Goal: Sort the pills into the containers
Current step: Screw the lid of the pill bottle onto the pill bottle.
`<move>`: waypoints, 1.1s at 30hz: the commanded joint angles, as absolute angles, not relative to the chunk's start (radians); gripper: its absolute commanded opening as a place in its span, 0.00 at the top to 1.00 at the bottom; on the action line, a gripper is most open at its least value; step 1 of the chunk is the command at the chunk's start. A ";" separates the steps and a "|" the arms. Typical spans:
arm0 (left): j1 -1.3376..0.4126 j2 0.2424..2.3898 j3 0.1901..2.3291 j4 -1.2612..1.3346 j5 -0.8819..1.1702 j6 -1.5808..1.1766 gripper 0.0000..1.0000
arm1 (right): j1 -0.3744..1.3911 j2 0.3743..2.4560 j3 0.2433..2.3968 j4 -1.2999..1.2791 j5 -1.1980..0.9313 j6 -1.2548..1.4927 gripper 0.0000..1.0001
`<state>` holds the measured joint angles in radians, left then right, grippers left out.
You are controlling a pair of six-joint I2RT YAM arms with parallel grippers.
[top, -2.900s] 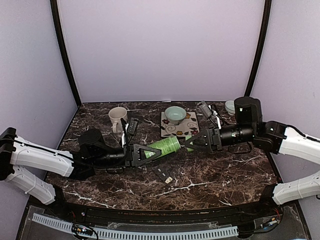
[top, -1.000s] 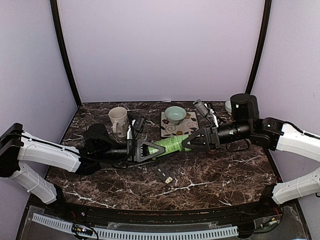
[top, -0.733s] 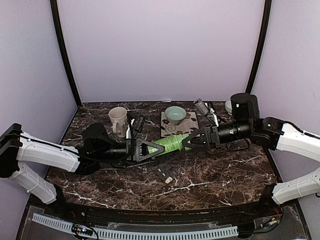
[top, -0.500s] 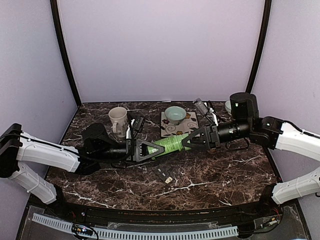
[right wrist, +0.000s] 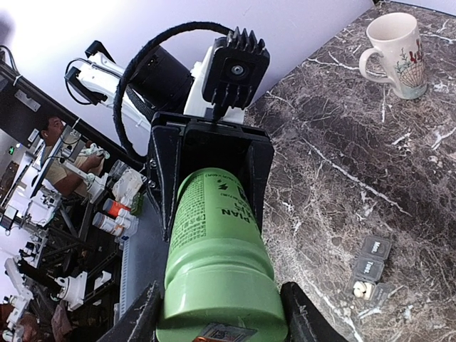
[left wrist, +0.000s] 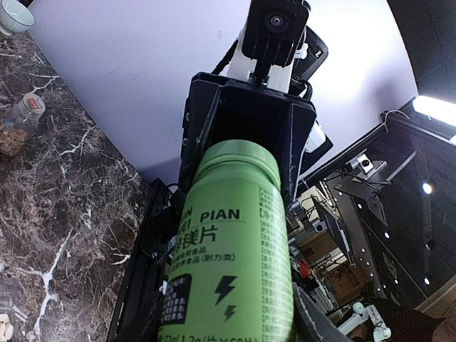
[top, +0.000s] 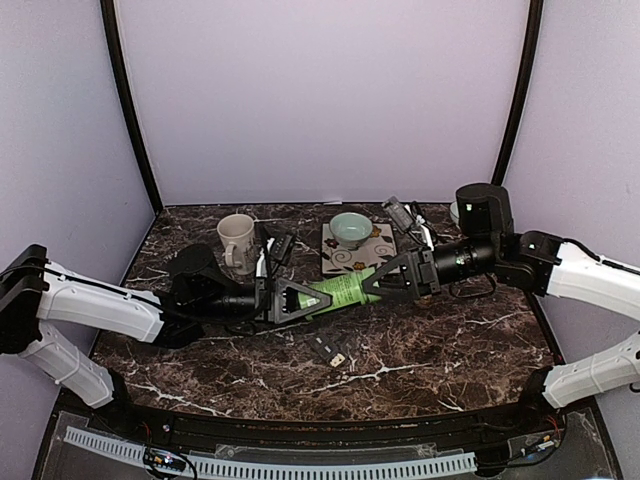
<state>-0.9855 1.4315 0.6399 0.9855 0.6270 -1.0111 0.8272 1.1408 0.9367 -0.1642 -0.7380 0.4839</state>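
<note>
A green pill bottle [top: 338,290] hangs level above the table between both arms. My left gripper [top: 297,299] is shut on its base end, the label filling the left wrist view [left wrist: 231,249]. My right gripper [top: 388,282] is shut on the cap end [right wrist: 221,303], a finger [right wrist: 308,317] on each side. The containers [top: 326,350], a dark strip of three compartments, lie on the table just below the bottle. Pale pills [right wrist: 361,288] show in one open compartment of the containers [right wrist: 372,260].
A cream mug [top: 237,240] stands at the back left. A pale green bowl [top: 350,227] sits on a patterned mat [top: 358,256]. A small clear jar [top: 402,214] and a white bowl [top: 459,212] are at the back right.
About three seconds ago my right gripper held the cap just off the bottle; it has since brought it onto the bottle. Both arms have edged slightly towards the back. In the last half second both grippers shifted slightly.
</note>
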 commanded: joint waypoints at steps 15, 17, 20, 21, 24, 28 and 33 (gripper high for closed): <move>-0.986 1.467 0.744 1.027 0.711 -1.024 1.00 | 0.828 1.170 0.987 -0.164 -0.793 0.483 0.62; -0.986 1.473 0.753 1.022 0.716 -1.021 1.00 | 0.830 1.172 0.986 -0.163 -0.798 0.489 0.62; -0.986 1.489 0.771 1.019 0.728 -1.016 1.00 | 0.834 1.174 0.985 -0.158 -0.802 0.503 0.62; -0.986 1.494 0.778 1.014 0.732 -1.014 1.00 | 0.835 1.176 0.985 -0.161 -0.802 0.507 0.62; -0.988 1.509 0.801 0.992 0.733 -0.996 1.00 | 0.837 1.181 0.987 -0.163 -0.806 0.520 0.62; -0.989 1.509 0.826 0.956 0.760 -0.957 1.00 | 0.837 1.191 0.991 -0.174 -0.804 0.551 0.63; -1.000 1.488 0.845 0.877 0.701 -0.874 1.00 | 0.837 1.209 0.996 -0.177 -0.793 0.624 0.64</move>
<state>-0.9554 1.5024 0.7521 0.8806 0.7727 -0.9691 0.8043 1.1530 0.9707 -0.2794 -0.7971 0.5404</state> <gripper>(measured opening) 0.528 0.485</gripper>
